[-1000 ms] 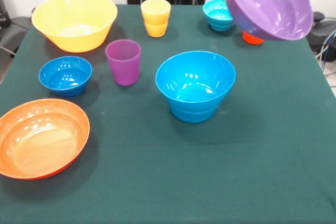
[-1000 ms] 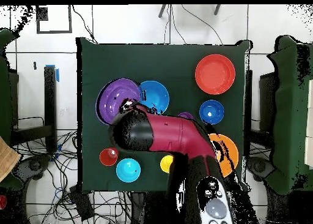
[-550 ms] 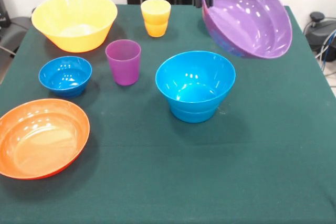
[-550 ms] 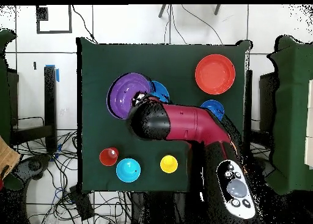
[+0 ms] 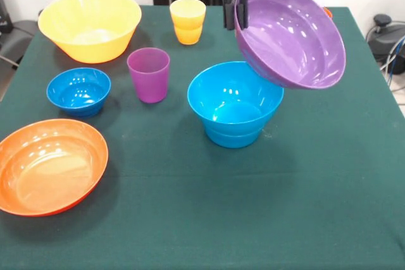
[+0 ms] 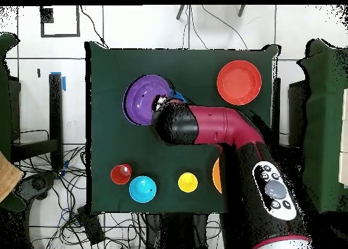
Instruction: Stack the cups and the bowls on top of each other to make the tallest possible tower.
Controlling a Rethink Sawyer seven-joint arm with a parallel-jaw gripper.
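My gripper (image 5: 235,12) comes down from above and is shut on the near-left rim of the wide purple bowl (image 5: 292,37). The bowl hangs tilted in the air, its lower edge just above the right rim of the mid-blue bowl (image 5: 234,103). From overhead the purple bowl (image 6: 144,99) covers most of the blue bowl (image 6: 179,96), and the arm (image 6: 207,126) hides the gripper. On the table stand the purple cup (image 5: 149,74), the yellow cup (image 5: 187,21) and the orange cup (image 6: 121,173).
The large yellow bowl (image 5: 90,25) sits at the back left, the small dark blue bowl (image 5: 78,91) in front of it, and the wide orange bowl (image 5: 49,165) at the front left. The small cyan bowl (image 6: 143,188) shows only overhead, beside the orange cup.
The purple bowl has travelled left and down in the front view, from the table's back right corner to just over the mid-blue bowl. The other bowls and cups have not moved.
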